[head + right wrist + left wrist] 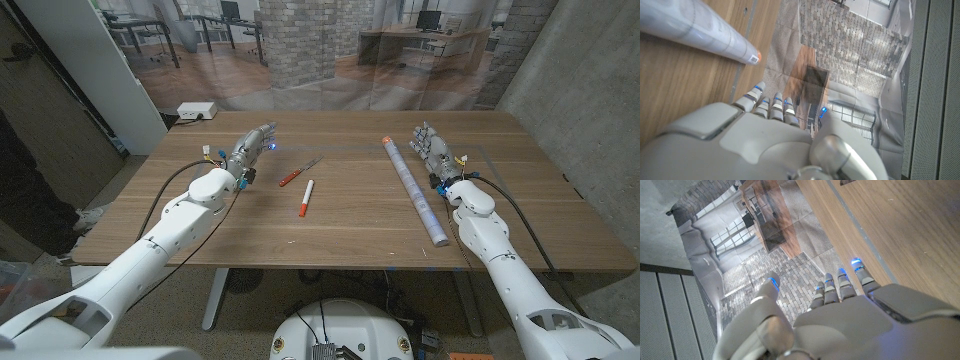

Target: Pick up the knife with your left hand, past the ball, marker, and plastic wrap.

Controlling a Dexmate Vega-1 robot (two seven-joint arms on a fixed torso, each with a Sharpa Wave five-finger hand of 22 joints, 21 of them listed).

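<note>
The knife (298,173), with a red handle and a thin blade, lies on the wooden table (350,235) left of centre. My left hand (252,148) is a short way to its left, near the far edge, fingers stretched out and apart, holding nothing. In the left wrist view that hand (840,315) reaches out past the table's edge (890,225). A white marker (305,198) with a red cap lies just nearer than the knife. The plastic wrap roll (412,188) lies lengthwise on the right. My right hand (432,150) stands beside the roll's far end, empty, and the right wrist view shows the hand (765,135) and the roll (695,27).
A white box (197,110) sits on the table's far left corner. A person in dark clothes (20,180) stands at the left edge of the head view. A grey wall (590,90) rises on the right.
</note>
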